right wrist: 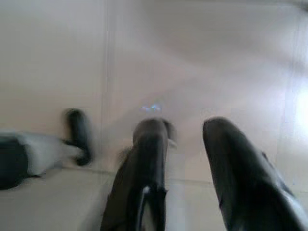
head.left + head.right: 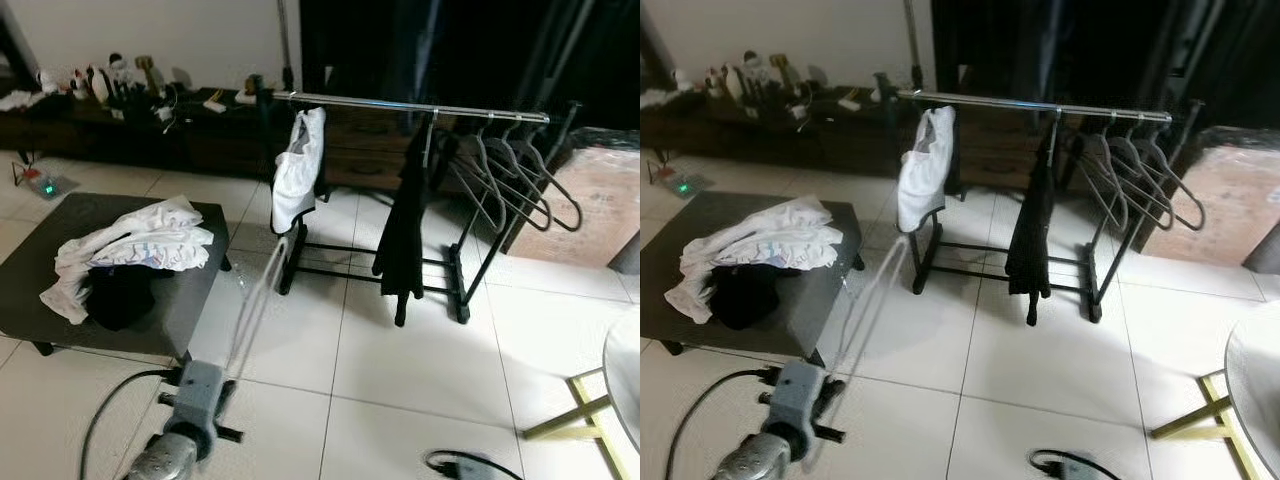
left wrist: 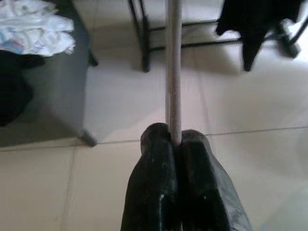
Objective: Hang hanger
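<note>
Hanger (image 3: pixel 173 72): a pale grey bar, clamped between the left gripper's fingers and running forward toward the rack's feet. In the eye views it is a motion-blurred streak (image 2: pixel 258 300) rising from the left arm toward the white shirt. Its hook end cannot be made out.
Left gripper (image 3: pixel 175 139): fingers pressed together on the hanger, low over the tiled floor, between the table and the rack.
Left arm (image 2: pixel 190 415): grey wrist at the bottom of the frame, with a black cable beside it.
Right gripper (image 1: pixel 185 130): fingers parted, holding nothing, pointing down at bare tile; the view is blurred.
Rack (image 2: pixel 410 107): chrome rail on a black frame, standing on the floor ahead of the robot.
White shirt (image 2: pixel 297 170): hangs at the rail's left end.
Black garment (image 2: pixel 403 235): hangs near the rail's middle, reaching almost to the floor.
Spare hangers (image 2: pixel 515 180): several grey ones bunched at the rail's right end.
Table (image 2: pixel 175 300): low and dark, left of the rack, bearing a heap of white and dark clothes (image 2: pixel 130 255).
Shelf (image 2: pixel 100 110): dark, along the back wall, crowded with small items.
Box (image 2: pixel 590 205): brown, just right of the rack.
</note>
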Controlling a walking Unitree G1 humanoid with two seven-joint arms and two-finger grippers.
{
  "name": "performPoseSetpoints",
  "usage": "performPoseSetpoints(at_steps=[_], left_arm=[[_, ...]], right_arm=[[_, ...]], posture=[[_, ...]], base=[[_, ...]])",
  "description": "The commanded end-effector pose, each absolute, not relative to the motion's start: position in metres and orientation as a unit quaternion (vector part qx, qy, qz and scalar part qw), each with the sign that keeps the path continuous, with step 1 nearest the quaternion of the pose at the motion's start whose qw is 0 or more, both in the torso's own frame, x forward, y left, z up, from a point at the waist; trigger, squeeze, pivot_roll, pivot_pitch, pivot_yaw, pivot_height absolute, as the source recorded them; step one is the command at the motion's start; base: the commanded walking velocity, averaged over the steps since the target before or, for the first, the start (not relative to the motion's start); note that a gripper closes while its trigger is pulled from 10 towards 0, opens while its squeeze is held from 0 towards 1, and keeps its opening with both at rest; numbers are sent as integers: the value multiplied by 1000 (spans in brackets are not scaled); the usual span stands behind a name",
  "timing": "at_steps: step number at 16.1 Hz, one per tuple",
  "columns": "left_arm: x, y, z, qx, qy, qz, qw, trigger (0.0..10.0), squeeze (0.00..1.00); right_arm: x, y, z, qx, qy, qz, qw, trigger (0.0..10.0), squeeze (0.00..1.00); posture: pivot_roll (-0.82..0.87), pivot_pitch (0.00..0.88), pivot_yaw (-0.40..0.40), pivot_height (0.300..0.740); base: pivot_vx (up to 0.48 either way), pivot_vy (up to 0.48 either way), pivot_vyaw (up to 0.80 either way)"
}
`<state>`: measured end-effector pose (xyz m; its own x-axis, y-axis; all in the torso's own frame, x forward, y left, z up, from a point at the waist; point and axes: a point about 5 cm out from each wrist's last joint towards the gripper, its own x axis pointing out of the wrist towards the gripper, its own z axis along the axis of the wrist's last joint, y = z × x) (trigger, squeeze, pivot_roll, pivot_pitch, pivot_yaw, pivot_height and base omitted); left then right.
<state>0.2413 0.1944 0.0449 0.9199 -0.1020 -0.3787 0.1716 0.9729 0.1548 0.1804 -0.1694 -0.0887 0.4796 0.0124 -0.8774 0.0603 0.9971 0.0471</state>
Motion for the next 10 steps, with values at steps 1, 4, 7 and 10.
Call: performPoseSetpoints(at_steps=[1, 4, 7, 10], left_arm=[[243, 191, 47, 87, 184, -73, 976, 10000, 0], [242, 191, 46, 87, 185, -75, 976, 10000, 0], [242, 188, 45, 89, 192, -98, 972, 10000, 0], [241, 183, 45, 96, 198, -130, 967, 10000, 0]], right_arm=[[174, -178, -91, 29, 517, -21, 855, 10000, 0], [173, -179, -91, 28, 519, -21, 854, 10000, 0], [172, -180, -92, 33, 521, -29, 852, 10000, 0], [171, -181, -92, 34, 525, -34, 850, 10000, 0]], posture=[[-23, 115, -3, 740], [-23, 111, -2, 740], [-22, 110, -1, 740], [-19, 108, 0, 740]], base=[[356, 0, 0], [358, 0, 0], [400, 0, 0], [480, 0, 0]])
